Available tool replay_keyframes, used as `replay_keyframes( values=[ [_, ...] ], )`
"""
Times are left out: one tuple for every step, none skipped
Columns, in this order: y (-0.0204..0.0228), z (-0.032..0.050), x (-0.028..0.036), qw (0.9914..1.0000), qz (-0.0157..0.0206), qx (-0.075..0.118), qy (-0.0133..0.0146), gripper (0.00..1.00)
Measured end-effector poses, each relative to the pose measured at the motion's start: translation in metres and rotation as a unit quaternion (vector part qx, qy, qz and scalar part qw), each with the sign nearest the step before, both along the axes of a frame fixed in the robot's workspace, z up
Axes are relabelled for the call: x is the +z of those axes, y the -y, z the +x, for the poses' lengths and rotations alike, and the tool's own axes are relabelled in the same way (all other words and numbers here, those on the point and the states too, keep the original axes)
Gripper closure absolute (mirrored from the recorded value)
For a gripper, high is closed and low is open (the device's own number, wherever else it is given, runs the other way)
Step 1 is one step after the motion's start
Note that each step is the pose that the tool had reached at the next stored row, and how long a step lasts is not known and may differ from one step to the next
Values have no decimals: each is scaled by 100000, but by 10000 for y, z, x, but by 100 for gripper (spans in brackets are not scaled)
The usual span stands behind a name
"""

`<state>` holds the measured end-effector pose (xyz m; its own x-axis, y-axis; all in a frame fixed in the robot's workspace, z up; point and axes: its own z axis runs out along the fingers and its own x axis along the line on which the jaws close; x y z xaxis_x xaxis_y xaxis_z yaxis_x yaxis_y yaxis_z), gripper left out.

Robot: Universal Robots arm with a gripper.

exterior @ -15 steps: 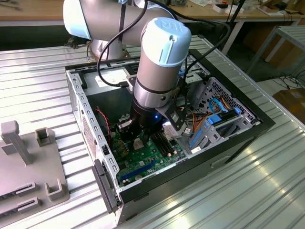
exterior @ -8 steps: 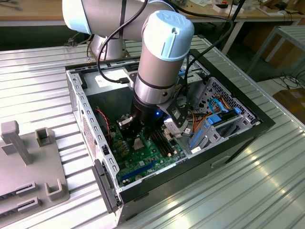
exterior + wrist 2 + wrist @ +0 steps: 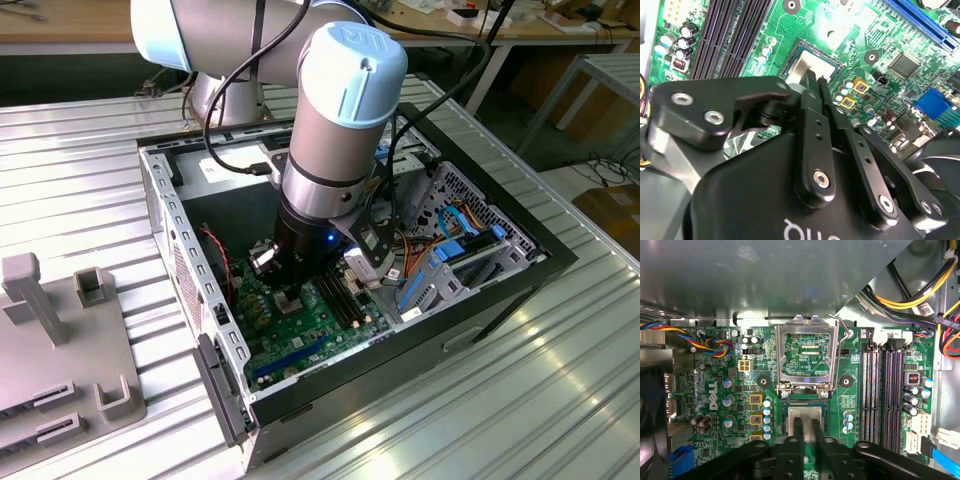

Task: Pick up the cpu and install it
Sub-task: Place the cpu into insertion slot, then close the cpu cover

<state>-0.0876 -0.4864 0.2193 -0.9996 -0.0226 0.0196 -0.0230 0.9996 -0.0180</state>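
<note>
The arm (image 3: pixel 185 30) reaches steeply down into the computer case (image 3: pixel 160 200), wrist (image 3: pixel 345 110) nearly upright. Its gripper (image 3: pixel 290 298) hangs low inside the computer case, pointing down, the two fingers (image 3: pixel 798 427) drawn close together with just a slim gap.

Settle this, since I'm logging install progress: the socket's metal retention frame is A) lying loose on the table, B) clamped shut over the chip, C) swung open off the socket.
C: in the first wrist view the retention frame is swung open, leaving the cpu uncovered beneath the gripper.
</note>
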Motion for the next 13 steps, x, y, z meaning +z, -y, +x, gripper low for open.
replay_keyframes(
  values=[
    [0, 0, 0, 100000, -3, 0, -2, 89],
    [0, 0, 0, 100000, -3, -1, -8, 89],
    [0, 0, 0, 100000, -3, -3, -9, 89],
    [0, 0, 0, 100000, -3, -1, -9, 89],
    [0, 0, 0, 100000, -3, -1, -13, 89],
    [0, 0, 0, 100000, -3, -2, -15, 89],
    [0, 0, 0, 100000, -3, -2, -55, 89],
    [0, 0, 0, 100000, 0, 0, -88, 89],
    [0, 0, 0, 100000, -2, -3, -90, 89],
    [0, 0, 0, 100000, -4, -1, -90, 89],
    [0, 0, 0, 100000, -2, -1, -95, 89],
    [0, 0, 0, 100000, -1, -1, -95, 89],
    [0, 0, 0, 100000, -3, 0, -98, 89]
  ],
)
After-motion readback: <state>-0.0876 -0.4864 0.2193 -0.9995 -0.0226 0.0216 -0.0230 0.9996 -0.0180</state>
